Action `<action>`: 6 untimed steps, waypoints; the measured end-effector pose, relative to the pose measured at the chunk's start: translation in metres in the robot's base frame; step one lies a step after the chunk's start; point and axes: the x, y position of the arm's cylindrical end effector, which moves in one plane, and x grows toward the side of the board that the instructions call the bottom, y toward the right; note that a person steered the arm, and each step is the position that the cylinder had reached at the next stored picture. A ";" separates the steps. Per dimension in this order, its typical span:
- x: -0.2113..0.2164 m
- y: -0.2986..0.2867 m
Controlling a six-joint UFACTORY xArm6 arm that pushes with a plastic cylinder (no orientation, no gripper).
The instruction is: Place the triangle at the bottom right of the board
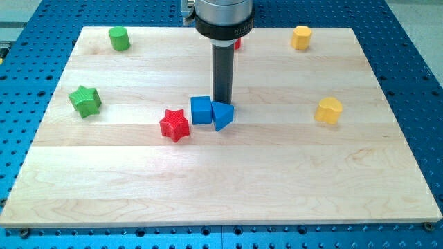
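The blue triangle [222, 115] lies near the middle of the wooden board [277, 180]. It touches a blue cube [201, 110] on its left. My tip [221, 102] stands just behind the triangle, at its top edge, close to or touching it. The rod rises to the dark arm head at the view's top.
A red star [174, 125] lies left of the blue cube. A green star [85, 101] sits at the left, a green cylinder [119, 39] at the top left. Yellow blocks lie at the top right [300, 37] and right [329, 110]. A red block [237, 44] peeks from behind the arm.
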 end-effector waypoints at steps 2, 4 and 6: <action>0.017 -0.004; 0.023 -0.011; 0.080 0.014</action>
